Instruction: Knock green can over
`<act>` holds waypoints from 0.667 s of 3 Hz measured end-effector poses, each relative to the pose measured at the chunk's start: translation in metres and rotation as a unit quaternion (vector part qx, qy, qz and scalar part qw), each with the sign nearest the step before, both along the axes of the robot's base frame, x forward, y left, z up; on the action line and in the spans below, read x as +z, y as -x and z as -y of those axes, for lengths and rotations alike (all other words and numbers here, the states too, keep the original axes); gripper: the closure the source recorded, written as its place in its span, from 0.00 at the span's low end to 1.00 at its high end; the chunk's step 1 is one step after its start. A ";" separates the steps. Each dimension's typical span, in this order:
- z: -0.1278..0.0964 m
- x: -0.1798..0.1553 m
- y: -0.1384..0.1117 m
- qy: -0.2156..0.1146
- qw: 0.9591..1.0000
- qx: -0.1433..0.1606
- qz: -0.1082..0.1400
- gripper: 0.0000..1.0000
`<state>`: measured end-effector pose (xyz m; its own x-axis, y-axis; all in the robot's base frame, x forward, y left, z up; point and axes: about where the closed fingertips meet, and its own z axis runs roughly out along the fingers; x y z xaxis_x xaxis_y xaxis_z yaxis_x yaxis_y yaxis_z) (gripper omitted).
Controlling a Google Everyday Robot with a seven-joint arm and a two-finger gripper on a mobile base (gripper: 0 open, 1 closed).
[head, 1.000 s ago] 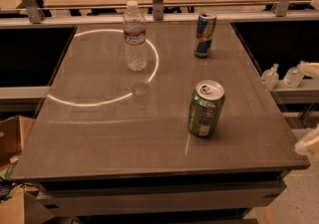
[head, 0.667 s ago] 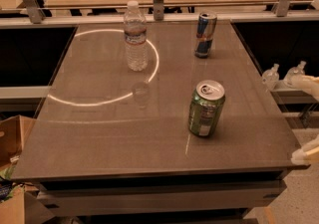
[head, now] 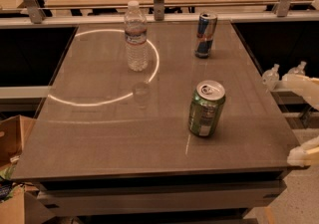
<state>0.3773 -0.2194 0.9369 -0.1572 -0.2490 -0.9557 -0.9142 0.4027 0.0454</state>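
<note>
The green can [head: 206, 108] stands upright on the grey table [head: 99, 133], right of its middle and toward the front. It has pale mottled markings and a silver pull-tab top. My gripper [head: 283, 117] is at the table's right edge, to the right of the can and apart from it. Its two pale fingers [head: 304, 154] are spread wide, one by the table's side, one near the front right corner. It holds nothing.
A slim blue-and-silver can [head: 205, 35] stands at the back right. A clear plastic water bottle [head: 136, 37] stands at the back left of centre. A bright ring of light lies on the tabletop. Cardboard boxes [head: 15, 138] sit on the floor at the left.
The gripper's lower finger has shifted down toward the table's front right corner. The green can, blue can and bottle have not moved.
</note>
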 end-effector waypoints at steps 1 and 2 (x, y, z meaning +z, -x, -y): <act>-0.003 0.003 0.001 0.004 1.000 0.000 0.000 0.00; -0.008 -0.010 0.005 -0.003 1.000 -0.006 0.002 0.00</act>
